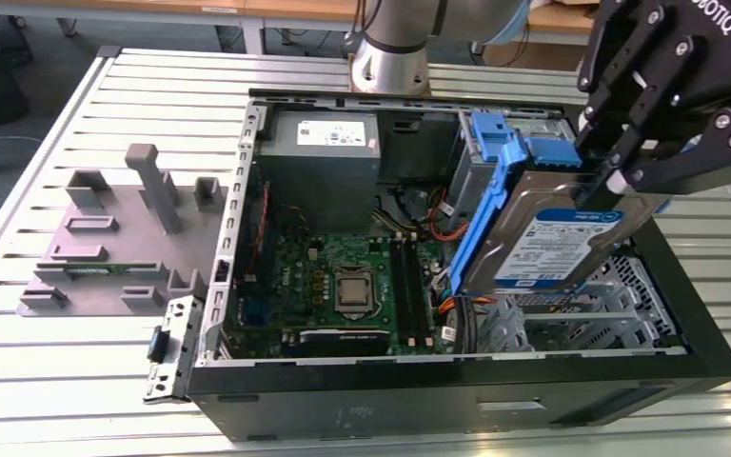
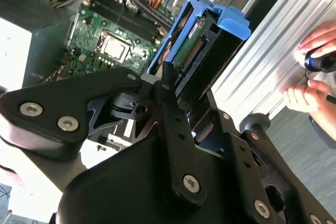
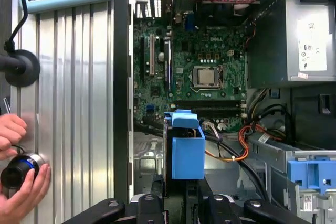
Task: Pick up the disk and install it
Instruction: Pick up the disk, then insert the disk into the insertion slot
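1. Table (image 1: 61, 362): slatted metal, carries the open case (image 1: 467, 405).
2. Case interior: power supply (image 1: 327, 143) in the far corner, motherboard (image 1: 340, 286) on the floor, and an empty metal cage (image 1: 569, 314) at the exterior view's right.
3. Disk (image 1: 556, 243): in the air over the cage, tilted, with its labelled face toward the exterior camera. It is not seated and appears clear of the cage.
4. Gripper (image 1: 607, 186): clamped on the disk at its upper end, one finger on each broad face.
5. Carrier (image 3: 187, 153): blue plastic, wrapped round the disk's edges, with a tab at the upper end.
6. Connector (image 2: 191, 51): exposed on the disk's end face.

Handling assessment:
- The body is judged rigid, dense and fairly heavy for its size.
- The faces look smooth, so slip under a light clamp is a risk, the more so as the disk hangs tilted below the fingers.
- The disk is likely sensitive to knocks.
- The carrier is likely to flex and should not bear the load alone.
- The sound hold is across the metal body, clear of the tab and the connector.
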`<state>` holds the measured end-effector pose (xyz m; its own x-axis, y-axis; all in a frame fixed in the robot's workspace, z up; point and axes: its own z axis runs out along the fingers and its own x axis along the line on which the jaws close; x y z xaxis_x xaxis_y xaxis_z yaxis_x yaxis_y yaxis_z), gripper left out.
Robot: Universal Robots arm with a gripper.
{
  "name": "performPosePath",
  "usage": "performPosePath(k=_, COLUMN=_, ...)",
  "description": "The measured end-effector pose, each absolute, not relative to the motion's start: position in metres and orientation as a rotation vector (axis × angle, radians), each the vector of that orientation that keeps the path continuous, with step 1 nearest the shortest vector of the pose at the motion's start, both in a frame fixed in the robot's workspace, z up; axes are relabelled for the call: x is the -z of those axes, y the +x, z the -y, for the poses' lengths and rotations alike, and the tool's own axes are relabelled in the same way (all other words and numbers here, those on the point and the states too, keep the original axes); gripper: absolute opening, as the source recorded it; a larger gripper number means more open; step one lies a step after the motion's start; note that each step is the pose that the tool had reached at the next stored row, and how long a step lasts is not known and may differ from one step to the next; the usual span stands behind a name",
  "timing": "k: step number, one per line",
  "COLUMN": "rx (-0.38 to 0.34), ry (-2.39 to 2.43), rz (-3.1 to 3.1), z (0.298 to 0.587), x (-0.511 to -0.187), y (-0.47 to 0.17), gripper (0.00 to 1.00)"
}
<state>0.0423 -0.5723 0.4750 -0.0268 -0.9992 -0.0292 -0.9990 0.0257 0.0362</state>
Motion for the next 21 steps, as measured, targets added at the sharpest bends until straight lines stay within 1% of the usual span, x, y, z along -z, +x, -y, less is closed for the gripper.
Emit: performPosePath(k=21, rx=0.073, ry=2.189, rz=2.247, z=0.572, x=-0.472, y=0.101, gripper=0.35)
